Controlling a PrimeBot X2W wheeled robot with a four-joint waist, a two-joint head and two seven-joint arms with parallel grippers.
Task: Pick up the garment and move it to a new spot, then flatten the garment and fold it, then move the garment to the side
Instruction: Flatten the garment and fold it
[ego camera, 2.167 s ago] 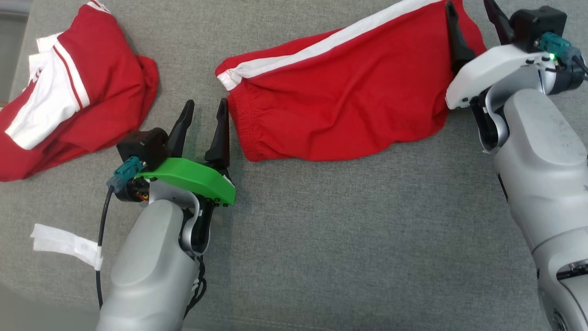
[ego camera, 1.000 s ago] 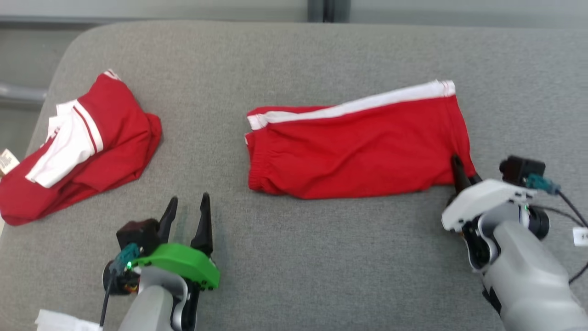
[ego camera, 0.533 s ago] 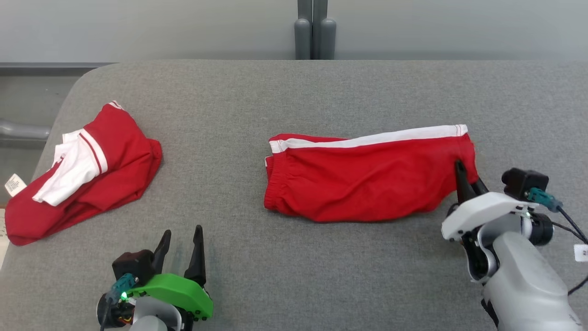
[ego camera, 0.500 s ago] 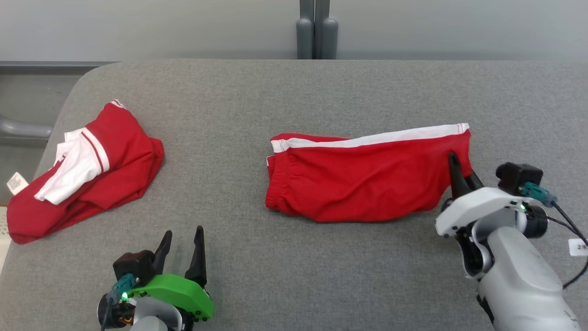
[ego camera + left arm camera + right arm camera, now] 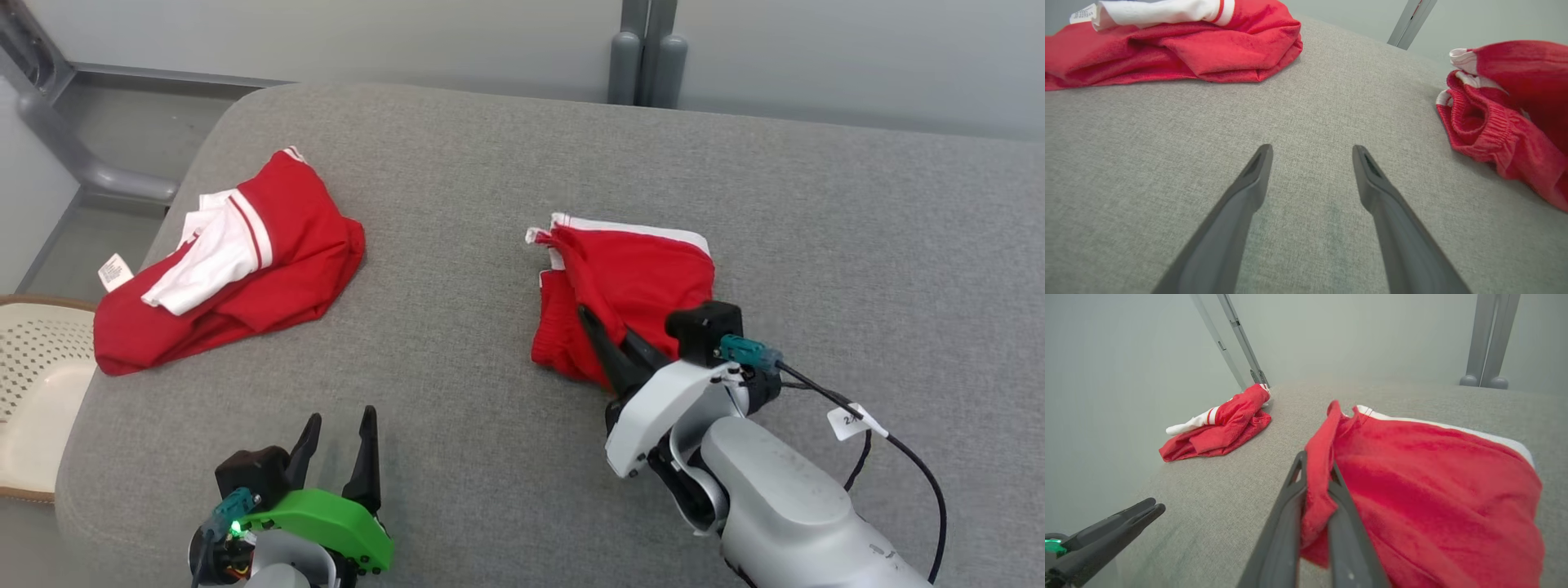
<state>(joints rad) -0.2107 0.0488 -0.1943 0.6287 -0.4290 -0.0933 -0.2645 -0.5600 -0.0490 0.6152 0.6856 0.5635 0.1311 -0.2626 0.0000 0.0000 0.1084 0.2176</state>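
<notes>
Head view: the red shorts (image 5: 633,282), trimmed with a white side stripe, lie bunched and doubled over near the middle of the grey padded table (image 5: 457,188). The right gripper (image 5: 606,327) reaches in from the near side, its 2 dark fingers closed on a fold of the red cloth at the near edge of the shorts. The left gripper (image 5: 341,416), on its green mount, hovers low over bare grey fabric at the near left, well apart from both garments; its fingers are spread and hold nothing. A second red and white garment (image 5: 269,261) lies crumpled near the far left corner of the table, a small white label (image 5: 114,271) at its edge. A pale perforated object (image 5: 33,367), basket or seat, cannot be told, stands beyond the left edge.

Right wrist view: a raised ridge of red cloth runs up between the 2 fingers (image 5: 1290,506), which pinch it from either side; the rest of the shorts spreads to the right, the white stripe along the far edge.

Left wrist view: the 2 fingers stand wide apart over the table, with the elastic waistband (image 5: 1478,122) of the shorts at the right and the second garment at the upper left
</notes>
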